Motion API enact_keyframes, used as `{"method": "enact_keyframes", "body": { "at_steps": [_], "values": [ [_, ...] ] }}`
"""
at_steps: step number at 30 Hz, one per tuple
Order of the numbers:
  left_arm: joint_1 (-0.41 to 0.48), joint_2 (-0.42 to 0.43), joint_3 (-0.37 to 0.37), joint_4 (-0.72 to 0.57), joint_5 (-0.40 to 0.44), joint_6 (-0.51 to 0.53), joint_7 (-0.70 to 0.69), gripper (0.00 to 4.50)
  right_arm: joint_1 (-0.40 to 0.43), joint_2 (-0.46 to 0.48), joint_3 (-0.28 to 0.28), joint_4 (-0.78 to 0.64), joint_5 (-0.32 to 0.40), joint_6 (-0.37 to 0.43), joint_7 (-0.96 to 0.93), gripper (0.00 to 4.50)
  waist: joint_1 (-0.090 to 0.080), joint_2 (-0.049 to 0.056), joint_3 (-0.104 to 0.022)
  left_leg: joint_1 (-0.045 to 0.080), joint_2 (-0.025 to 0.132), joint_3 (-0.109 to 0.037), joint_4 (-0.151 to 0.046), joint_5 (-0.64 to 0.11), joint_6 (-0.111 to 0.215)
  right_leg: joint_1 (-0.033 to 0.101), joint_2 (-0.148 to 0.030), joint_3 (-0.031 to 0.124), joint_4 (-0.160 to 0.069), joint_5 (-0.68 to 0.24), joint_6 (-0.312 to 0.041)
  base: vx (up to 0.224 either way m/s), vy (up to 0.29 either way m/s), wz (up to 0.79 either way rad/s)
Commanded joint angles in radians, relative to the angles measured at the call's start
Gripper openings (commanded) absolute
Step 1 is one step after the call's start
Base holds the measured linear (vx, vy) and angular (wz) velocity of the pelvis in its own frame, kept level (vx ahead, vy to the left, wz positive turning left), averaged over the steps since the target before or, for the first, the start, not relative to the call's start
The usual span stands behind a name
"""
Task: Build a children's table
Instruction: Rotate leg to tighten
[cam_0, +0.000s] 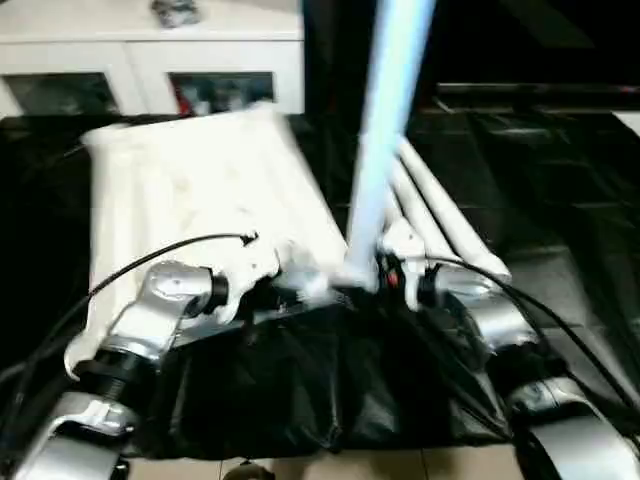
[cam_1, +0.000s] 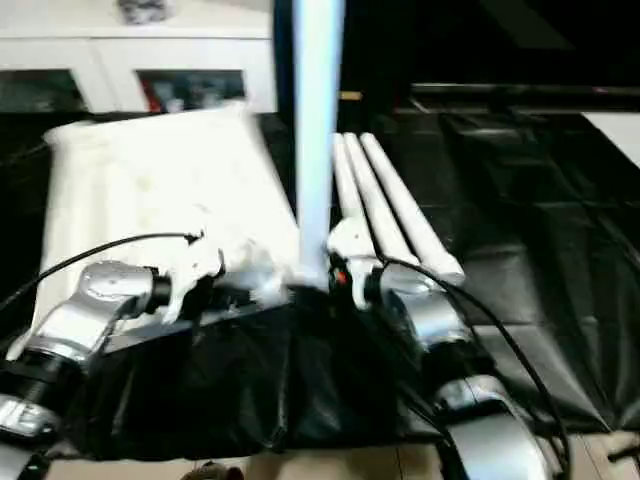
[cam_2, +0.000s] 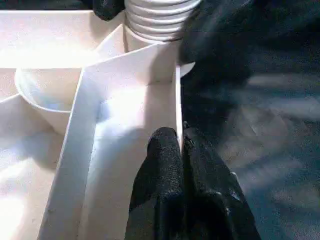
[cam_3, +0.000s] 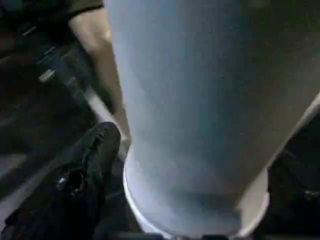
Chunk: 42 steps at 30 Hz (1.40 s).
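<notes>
So the tabletop (cam_0: 200, 190) is lying upside down on a black cloth (cam_0: 300, 390) that covers the work surface, ribbed underside facing up, kind of in the left-middle of the head view. One leg (cam_0: 385, 130) is standing upright in the corner socket at the near right corner of the top, and in the left wrist view you can see its ribbed end (cam_2: 160, 20) sitting down in that socket. Three more legs (cam_1: 385, 205) are lying side by side on the cloth just to the right of the top, right behind the standing one. The left gripper (cam_2: 182, 150) is pinched tight on the thin rim wall (cam_2: 177, 100) of the tabletop, right by that corner, with one black finger on each side of the wall. The right gripper (cam_0: 385, 262) is down at the base of the upright leg; its jaws look spread wide with the tube between them, one black finger (cam_3: 87, 170) sitting beside the tube, but I honestly can't tell if it's actually gripping it or just around it. Further back behind the table there's a white cabinet (cam_0: 150, 60) with glass doors
</notes>
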Motion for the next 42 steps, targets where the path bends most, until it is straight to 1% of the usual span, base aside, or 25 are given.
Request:
{"method": "enact_keyframes", "body": {
  "at_steps": [1,2,4,7,8,10,14,17,19,20,21,22,25,26,27,28,31,32,34,35,37,38,40,41,42],
  "values": [
    [-0.022,-0.015,-0.044,-0.004,-0.013,-0.036,-0.054,0.0,0.014,0.015,0.087,-0.023,-0.001,0.022,0.098,3.53,-0.003,-0.019,-0.057,0.026,0.039,-0.009,-0.069,-0.293,0.026,0.035,-0.042,0.028,-0.065,-0.18,-0.23,0.0,0.0,0.0],
    [-0.023,-0.013,-0.045,-0.003,-0.013,-0.037,-0.059,0.0,0.014,0.014,0.089,-0.026,-0.001,0.024,0.104,3.53,0.0,-0.015,-0.058,0.027,0.04,-0.011,-0.069,-0.29,0.023,0.035,-0.046,0.029,-0.062,-0.188,-0.229,0.0,0.0,0.0],
    [-0.025,0.001,-0.048,0.002,-0.012,-0.045,-0.087,0.0,0.018,0.004,0.103,-0.043,-0.005,0.038,0.14,3.34,0.002,-0.012,-0.055,0.032,0.043,-0.01,-0.072,-0.314,0.009,0.029,-0.048,0.031,-0.068,-0.235,-0.221,0.0,0.0,0.0],
    [-0.032,0.011,-0.047,0.018,-0.01,-0.059,-0.103,0.0,0.018,0.005,0.109,-0.052,-0.001,0.053,0.164,3.13,0.003,-0.019,-0.055,0.03,0.042,-0.012,-0.074,-0.318,-0.004,0.03,-0.048,0.031,-0.066,-0.231,-0.217,0.0,0.0,0.0],
    [-0.032,0.011,-0.047,0.019,-0.01,-0.06,-0.104,0.0,0.018,0.005,0.109,-0.052,-0.001,0.054,0.165,3.04,0.003,-0.018,-0.055,0.032,0.042,-0.011,-0.074,-0.318,-0.004,0.029,-0.048,0.031,-0.066,-0.231,-0.217,0.0,0.0,0.0],
    [-0.037,0.016,-0.046,0.035,-0.012,-0.072,-0.115,0.0,0.02,0.013,0.107,-0.063,0.007,0.07,0.175,2.89,0.005,-0.021,-0.055,0.029,0.041,-0.011,-0.072,-0.303,-0.001,0.03,-0.048,0.031,-0.064,-0.222,-0.22,0.0,0.0,0.0],
    [-0.037,0.01,-0.03,0.034,-0.017,-0.058,-0.099,0.0,0.028,0.033,0.097,-0.072,0.024,0.097,0.162,2.83,0.006,-0.022,-0.057,0.027,0.041,-0.011,-0.07,-0.275,0.005,0.033,-0.048,0.03,-0.06,-0.188,-0.225,0.0,0.0,0.0],
    [-0.035,-0.014,-0.011,0.037,-0.004,-0.031,-0.023,0.0,0.03,0.083,0.059,-0.041,0.016,0.105,0.031,2.82,0.004,-0.018,-0.054,0.028,0.04,-0.011,-0.073,-0.29,-0.006,0.029,-0.049,0.031,-0.062,-0.212,-0.225,0.0,0.0,0.0],
    [-0.04,-0.029,-0.001,0.044,0.016,-0.005,0.049,0.0,0.014,0.117,0.031,0.012,-0.009,0.081,-0.099,2.81,0.0,-0.02,-0.051,0.032,0.041,-0.013,-0.076,-0.339,-0.024,0.025,-0.053,0.032,-0.07,-0.284,-0.211,0.0,0.0,0.0],
    [-0.042,-0.036,0.002,0.046,0.022,0.006,0.074,0.0,0.008,0.129,0.021,0.031,-0.017,0.073,-0.146,2.8,-0.005,-0.02,-0.049,0.035,0.04,-0.017,-0.079,-0.367,-0.041,0.022,-0.056,0.034,-0.076,-0.338,-0.199,0.0,0.0,0.0],
    [-0.046,-0.049,0.012,0.05,0.025,0.027,0.115,0.0,-0.001,0.144,0.004,0.055,-0.019,0.076,-0.203,2.8,-0.009,-0.021,-0.047,0.034,0.039,-0.022,-0.082,-0.394,-0.053,0.023,-0.058,0.031,-0.081,-0.393,-0.181,0.0,0.0,0.0],
    [-0.049,-0.059,0.02,0.052,0.027,0.039,0.145,0.0,-0.008,0.156,-0.008,0.072,-0.019,0.08,-0.245,2.79,-0.014,-0.02,-0.046,0.037,0.039,-0.024,-0.084,-0.42,-0.063,0.019,-0.057,0.032,-0.085,-0.428,-0.169,0.0,0.0,0.0],
    [-0.043,-0.112,0.035,0.005,0.061,0.124,0.284,0.0,-0.045,0.217,-0.074,0.153,-0.011,0.089,-0.48,2.79,-0.029,-0.021,-0.045,0.038,0.038,-0.03,-0.085,-0.45,-0.078,0.016,-0.059,0.031,-0.09,-0.479,-0.153,0.0,0.0,0.0],
    [-0.038,-0.134,0.041,-0.018,0.072,0.157,0.334,0.0,-0.054,0.235,-0.092,0.173,-0.014,0.088,-0.549,2.79,-0.03,-0.02,-0.044,0.038,0.037,-0.031,-0.085,-0.452,-0.076,0.016,-0.059,0.031,-0.092,-0.486,-0.15,0.0,0.0,0.0],
    [-0.026,-0.162,0.044,-0.052,0.083,0.191,0.387,0.0,-0.063,0.258,-0.109,0.194,-0.022,0.075,-0.627,2.79,-0.03,-0.02,-0.044,0.04,0.038,-0.029,-0.084,-0.454,-0.075,0.012,-0.058,0.032,-0.095,-0.486,-0.145,0.0,0.0,0.0],
    [-0.021,-0.171,0.043,-0.063,0.087,0.197,0.4,0.0,-0.065,0.266,-0.114,0.199,-0.024,0.067,-0.647,2.79,-0.031,-0.015,-0.045,0.042,0.037,-0.029,-0.083,-0.461,-0.075,0.009,-0.056,0.032,-0.098,-0.478,-0.144,0.0,0.0,0.0],
    [-0.003,-0.202,0.039,-0.096,0.096,0.211,0.437,0.0,-0.071,0.294,-0.115,0.212,-0.027,0.045,-0.663,2.79,-0.028,-0.018,-0.048,0.039,0.035,-0.027,-0.081,-0.451,-0.061,0.012,-0.053,0.033,-0.096,-0.433,-0.142,0.0,0.0,0.0],
    [0.003,-0.214,0.034,-0.107,0.092,0.209,0.436,0.0,-0.073,0.305,-0.121,0.216,-0.021,0.029,-0.651,2.79,-0.026,-0.019,-0.05,0.034,0.035,-0.025,-0.082,-0.429,-0.052,0.016,-0.05,0.032,-0.092,-0.386,-0.145,0.0,0.0,0.0],
    [0.005,-0.213,0.023,-0.11,0.089,0.194,0.423,0.0,-0.077,0.307,-0.124,0.223,-0.02,0.015,-0.649,3.35,-0.025,-0.019,-0.052,0.03,0.034,-0.023,-0.081,-0.396,-0.044,0.019,-0.048,0.032,-0.086,-0.331,-0.156,0.0,0.0,0.0],
    [0.006,-0.209,0.018,-0.11,0.088,0.189,0.413,0.0,-0.079,0.306,-0.127,0.225,-0.016,0.013,-0.64,3.35,-0.025,-0.018,-0.053,0.03,0.034,-0.022,-0.081,-0.388,-0.043,0.02,-0.047,0.032,-0.084,-0.315,-0.159,0.0,0.0,0.0],
    [0.008,-0.199,0.012,-0.109,0.087,0.176,0.396,0.0,-0.081,0.302,-0.127,0.224,-0.01,0.003,-0.613,3.59,-0.025,-0.018,-0.054,0.028,0.033,-0.02,-0.079,-0.364,-0.035,0.023,-0.044,0.032,-0.079,-0.262,-0.173,0.0,0.0,0.0],
    [0.011,-0.195,0.01,-0.119,0.089,0.184,0.393,0.0,-0.085,0.3,-0.126,0.23,-0.01,-0.007,-0.606,3.59,-0.024,-0.018,-0.054,0.028,0.033,-0.019,-0.079,-0.36,-0.033,0.024,-0.044,0.032,-0.078,-0.255,-0.175,0.0,0.0,0.0],
    [0.015,-0.184,0.011,-0.129,0.084,0.185,0.378,0.0,-0.086,0.289,-0.115,0.229,-0.014,-0.023,-0.578,3.93,-0.024,-0.019,-0.054,0.027,0.033,-0.019,-0.079,-0.352,-0.028,0.026,-0.046,0.032,-0.078,-0.255,-0.179,0.0,0.0,0.0],
    [0.015,-0.174,0.013,-0.129,0.078,0.181,0.361,0.0,-0.081,0.277,-0.105,0.22,-0.016,-0.027,-0.545,3.99,-0.024,-0.019,-0.054,0.027,0.034,-0.019,-0.079,-0.351,-0.027,0.027,-0.047,0.031,-0.078,-0.255,-0.179,0.0,0.0,0.0],
    [0.017,-0.161,0.012,-0.129,0.072,0.166,0.339,0.0,-0.075,0.262,-0.093,0.211,-0.019,-0.034,-0.503,3.99,-0.026,-0.019,-0.054,0.023,0.033,-0.02,-0.079,-0.344,-0.023,0.031,-0.046,0.031,-0.076,-0.254,-0.178,0.0,0.0,0.0]
  ]
}}
